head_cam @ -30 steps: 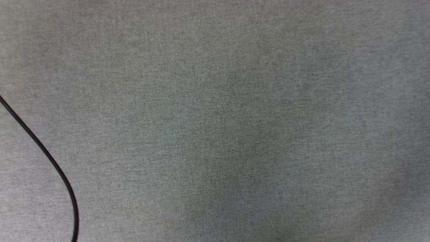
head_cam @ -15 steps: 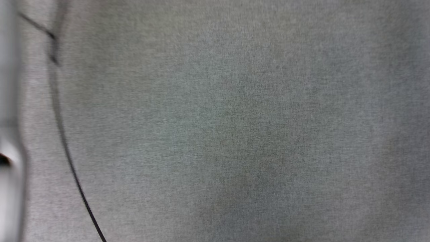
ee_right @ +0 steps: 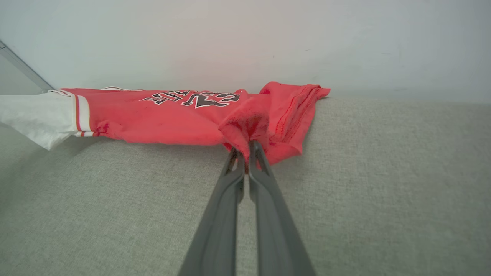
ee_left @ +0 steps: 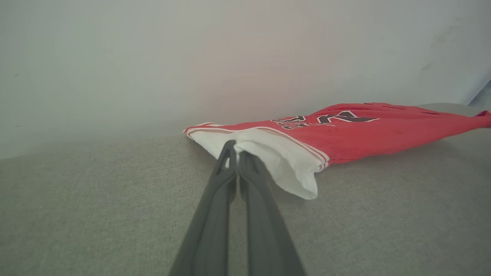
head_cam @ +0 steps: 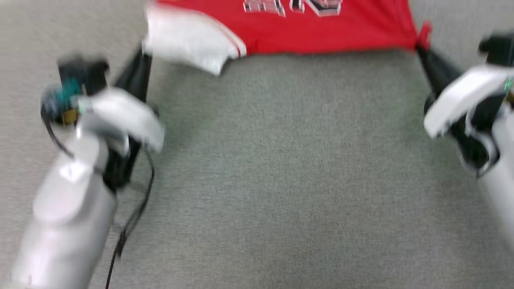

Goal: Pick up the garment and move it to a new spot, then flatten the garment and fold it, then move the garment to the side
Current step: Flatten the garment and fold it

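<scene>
My left fingers (ee_left: 230, 157) are pressed together on the white sleeve (ee_left: 284, 165) of the garment (ee_left: 364, 130); my right fingers (ee_right: 255, 161) are clamped on a bunched red corner at its other end. The garment is pulled out sideways between them, chest lettering up, over the far part of the grey desk (head_cam: 281, 180), near a pale wall (ee_right: 245, 38); the head view is blurred.

Count: 1 garment (head_cam: 321, 34). 2 of mine: left end effector (ee_left: 234, 148), right end effector (ee_right: 245, 147), 2 dark fingers (ee_left: 215, 199) each, 4 total. 1 black cable (head_cam: 121, 237). 1 grey table (head_cam: 281, 180).
</scene>
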Motion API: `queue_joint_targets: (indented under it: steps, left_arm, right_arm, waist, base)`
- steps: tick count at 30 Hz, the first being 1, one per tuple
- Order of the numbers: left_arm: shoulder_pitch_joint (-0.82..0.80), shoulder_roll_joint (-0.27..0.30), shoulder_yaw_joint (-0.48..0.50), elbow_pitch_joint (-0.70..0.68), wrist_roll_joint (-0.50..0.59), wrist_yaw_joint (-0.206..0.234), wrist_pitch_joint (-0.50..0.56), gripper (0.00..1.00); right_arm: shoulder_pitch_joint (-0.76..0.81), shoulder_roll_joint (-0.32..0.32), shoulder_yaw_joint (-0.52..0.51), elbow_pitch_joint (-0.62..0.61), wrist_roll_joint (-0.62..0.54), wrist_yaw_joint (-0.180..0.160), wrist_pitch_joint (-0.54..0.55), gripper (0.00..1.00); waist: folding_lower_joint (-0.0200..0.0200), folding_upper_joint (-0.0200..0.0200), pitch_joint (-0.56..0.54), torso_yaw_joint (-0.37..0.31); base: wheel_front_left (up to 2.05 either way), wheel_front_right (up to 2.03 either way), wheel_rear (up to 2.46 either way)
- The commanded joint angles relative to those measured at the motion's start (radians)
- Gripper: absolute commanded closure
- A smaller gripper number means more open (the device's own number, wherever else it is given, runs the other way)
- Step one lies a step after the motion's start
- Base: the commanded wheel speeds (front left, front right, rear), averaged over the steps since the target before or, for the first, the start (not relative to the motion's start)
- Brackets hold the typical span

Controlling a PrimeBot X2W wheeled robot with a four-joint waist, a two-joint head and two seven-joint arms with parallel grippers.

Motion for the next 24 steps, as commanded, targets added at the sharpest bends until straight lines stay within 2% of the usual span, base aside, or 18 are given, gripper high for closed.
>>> queue_joint_targets:
  steps: [1,12,24]
  left_arm:
    - [0.036,0.010,-0.002,-0.016,-0.005,0.005,0.006,1.00]
    - [0.472,0.133,0.011,-0.319,-0.077,0.099,0.148,1.00]
    - [0.800,0.263,-0.039,-0.618,-0.154,0.141,0.355,1.00]
  right_arm:
    - [0.029,-0.011,0.003,-0.006,0.015,0.000,0.001,1.00]
    - [0.276,-0.089,0.014,-0.055,0.122,-0.001,0.016,1.00]
    - [0.555,-0.167,0.017,-0.209,0.203,0.000,0.074,1.00]
  waist:
    - [0.0001,0.0000,-0.060,0.022]
    - [0.0001,0.0000,-0.192,0.052]
    - [0.0001,0.0000,-0.315,0.056]
  base:
    - [0.00,0.00,0.00]
    - [0.00,0.00,0.00]
    - [0.00,0.00,0.00]
